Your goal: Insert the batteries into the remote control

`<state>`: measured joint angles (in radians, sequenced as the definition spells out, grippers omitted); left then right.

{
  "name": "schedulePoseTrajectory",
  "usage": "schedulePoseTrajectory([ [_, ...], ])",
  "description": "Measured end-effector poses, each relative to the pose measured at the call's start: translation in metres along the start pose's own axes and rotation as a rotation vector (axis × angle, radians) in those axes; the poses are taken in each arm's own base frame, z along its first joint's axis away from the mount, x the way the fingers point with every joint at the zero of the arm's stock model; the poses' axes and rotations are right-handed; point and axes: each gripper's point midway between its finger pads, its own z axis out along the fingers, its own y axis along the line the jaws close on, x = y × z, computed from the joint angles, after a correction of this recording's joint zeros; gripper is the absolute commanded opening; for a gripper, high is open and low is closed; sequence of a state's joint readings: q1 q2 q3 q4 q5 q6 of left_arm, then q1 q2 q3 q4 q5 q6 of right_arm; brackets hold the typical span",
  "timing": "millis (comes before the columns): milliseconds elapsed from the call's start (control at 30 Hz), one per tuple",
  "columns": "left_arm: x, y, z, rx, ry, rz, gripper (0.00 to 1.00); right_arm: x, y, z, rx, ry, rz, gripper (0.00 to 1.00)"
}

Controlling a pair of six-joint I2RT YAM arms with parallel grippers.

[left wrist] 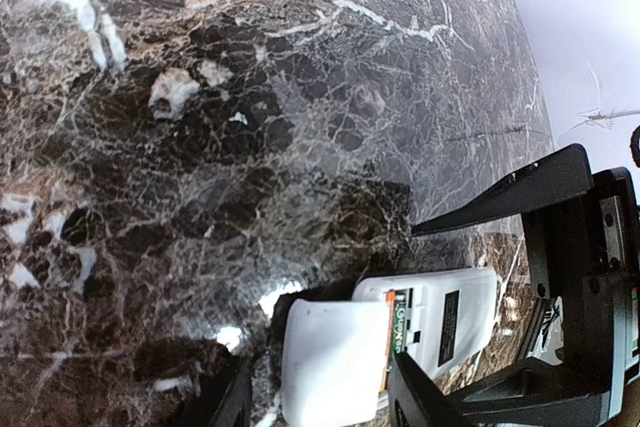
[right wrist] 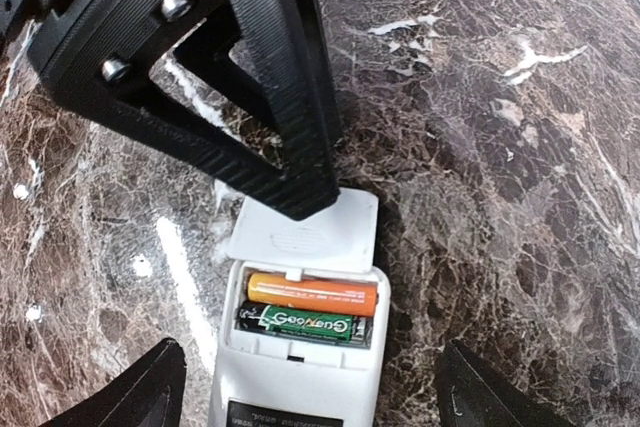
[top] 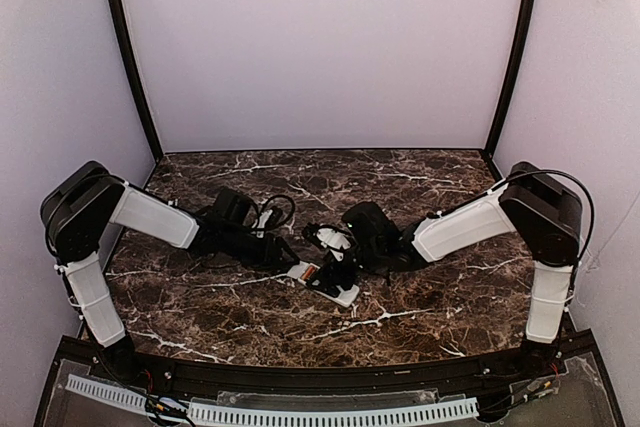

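Remote control (right wrist: 298,377) lies back-up on the bench (right wrist: 500,97), between the wide-spread fingers of the right tool (right wrist: 320,392); neither finger touches it. Compartment open: two batteries (right wrist: 312,295) seated side by side, one orange, one green-and-black, the orange one farther from that tool's wrist. Loose white cover (right wrist: 305,232) lies flat just past the compartment end, touching the remote. Left tool (left wrist: 320,397) straddles the cover, fingers parted. One finger meets the cover's edge and a sliver of bench shows beside the other, so no pinch. The two tools face each other, tips near.
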<state>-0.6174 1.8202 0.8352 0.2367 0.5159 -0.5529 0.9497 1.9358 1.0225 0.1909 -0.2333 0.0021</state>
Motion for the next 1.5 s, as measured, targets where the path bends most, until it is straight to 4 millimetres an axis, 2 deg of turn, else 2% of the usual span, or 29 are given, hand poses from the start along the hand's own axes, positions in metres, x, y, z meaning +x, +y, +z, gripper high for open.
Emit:
schedulePoseTrajectory([
  [400,0.001,0.001,0.004,-0.001,0.019,0.009,0.37,0.016,0.004,-0.001,-0.027,0.062,-0.040,0.83],
  [867,0.003,-0.008,0.016,0.020,0.039,0.024,0.25,0.018,0.001,-0.001,-0.007,0.082,-0.076,0.76],
  [1267,0.007,-0.013,0.020,0.029,0.051,0.014,0.22,0.016,0.000,0.002,-0.008,0.085,-0.076,0.73],
  [1500,0.010,-0.017,0.023,0.024,0.066,0.020,0.25,0.016,0.000,0.002,-0.008,0.085,-0.075,0.70],
])
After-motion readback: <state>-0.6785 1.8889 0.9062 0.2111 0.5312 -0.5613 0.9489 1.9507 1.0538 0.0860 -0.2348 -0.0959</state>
